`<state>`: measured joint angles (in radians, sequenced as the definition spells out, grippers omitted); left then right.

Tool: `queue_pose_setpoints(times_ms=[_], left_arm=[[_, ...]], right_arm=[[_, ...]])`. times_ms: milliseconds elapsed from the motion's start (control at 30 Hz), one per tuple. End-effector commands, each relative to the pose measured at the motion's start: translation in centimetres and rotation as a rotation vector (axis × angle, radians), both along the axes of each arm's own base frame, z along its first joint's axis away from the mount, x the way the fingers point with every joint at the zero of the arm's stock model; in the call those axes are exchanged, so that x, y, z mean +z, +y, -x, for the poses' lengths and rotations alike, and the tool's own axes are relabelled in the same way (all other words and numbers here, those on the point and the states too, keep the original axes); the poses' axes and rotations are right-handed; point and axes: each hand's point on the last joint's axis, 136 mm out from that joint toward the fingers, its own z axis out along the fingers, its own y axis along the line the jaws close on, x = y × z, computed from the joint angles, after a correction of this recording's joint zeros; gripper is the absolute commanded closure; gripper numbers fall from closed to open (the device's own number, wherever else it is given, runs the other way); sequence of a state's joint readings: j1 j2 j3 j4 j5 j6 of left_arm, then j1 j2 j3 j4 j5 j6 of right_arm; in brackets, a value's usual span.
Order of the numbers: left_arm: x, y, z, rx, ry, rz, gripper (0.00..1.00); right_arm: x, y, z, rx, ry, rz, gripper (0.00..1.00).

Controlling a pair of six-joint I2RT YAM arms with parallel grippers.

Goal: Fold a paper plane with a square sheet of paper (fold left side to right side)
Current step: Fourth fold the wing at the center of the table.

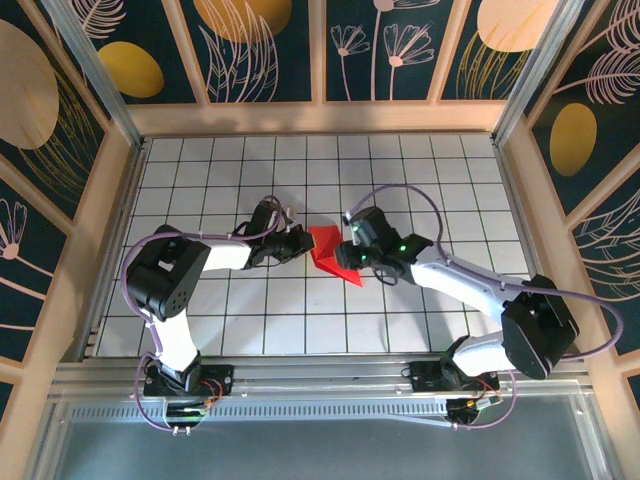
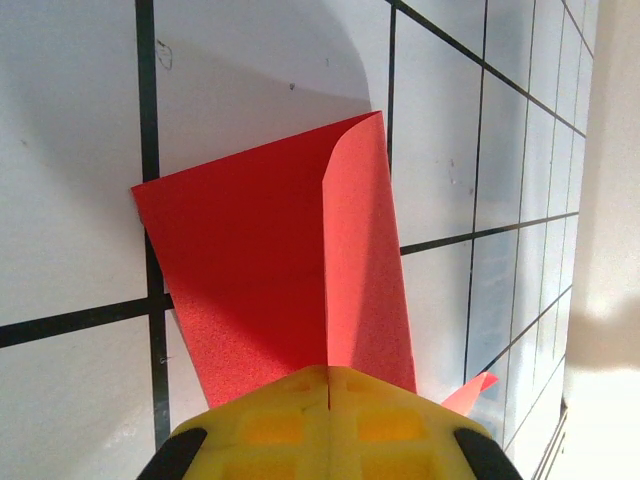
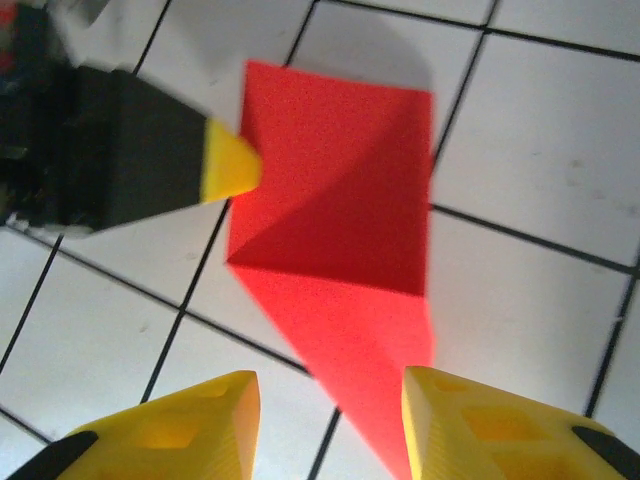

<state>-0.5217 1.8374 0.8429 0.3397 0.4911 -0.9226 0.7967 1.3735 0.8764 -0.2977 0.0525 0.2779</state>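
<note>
Left pincer (image 2: 328, 378): shut tight, pinching one edge of the red paper (image 2: 260, 260).
Right pincer (image 3: 330, 400): tips apart with a gap, holding nothing.
Red paper: folded, lying between the two pincers, sticking out just in front of the left pincer's yellow tips.
Flap: one side bent over the rest, its top edge curled, on the right in the left pincer's view.
Pointy corner: reaching into the gap of the right pincer, close beside its right tip.
Table (image 1: 420, 180): white squares with dark lines, under the paper and both pincers.
</note>
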Motion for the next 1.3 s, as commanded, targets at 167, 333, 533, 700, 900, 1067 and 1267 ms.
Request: queue_pose_setpoints(times_ms=[167,333,533,700,900,1067,1267], left_arm=[[2.2,-0.3,-0.5,-0.004,-0.022,0.033,1.0],[2.2,-0.4,-0.6,-0.002,-0.013,0.036,1.0],[2.4,-0.5,-0.6,-0.004,-0.011,0.04,1.0],[2.7,-0.7,-0.8,-0.008,-0.014,0.043,1.0],[2.9,-0.8,-0.8,-0.011,-0.015,0.049,1.0],[3.3,-0.9,-1.1,-0.013,-0.021,0.053,1.0],[3.7,-1.0,-1.2,-0.016,-0.028,0.056,1.0]], right_arm=[[-4.0,0.0,0.5,-0.08,-0.028,0.22,0.48],[-5.4,1.0,0.4,-0.055,-0.04,0.275,0.47],[-6.8,1.4,0.6,-0.035,-0.038,0.312,0.46],[-7.4,1.0,0.3,-0.051,-0.047,0.341,0.46],[-7.9,0.9,0.1,-0.058,-0.051,0.365,0.49],[-7.9,0.8,-0.1,-0.062,-0.058,0.371,0.51],[-8.0,0.5,-0.3,-0.074,-0.067,0.378,0.53]])
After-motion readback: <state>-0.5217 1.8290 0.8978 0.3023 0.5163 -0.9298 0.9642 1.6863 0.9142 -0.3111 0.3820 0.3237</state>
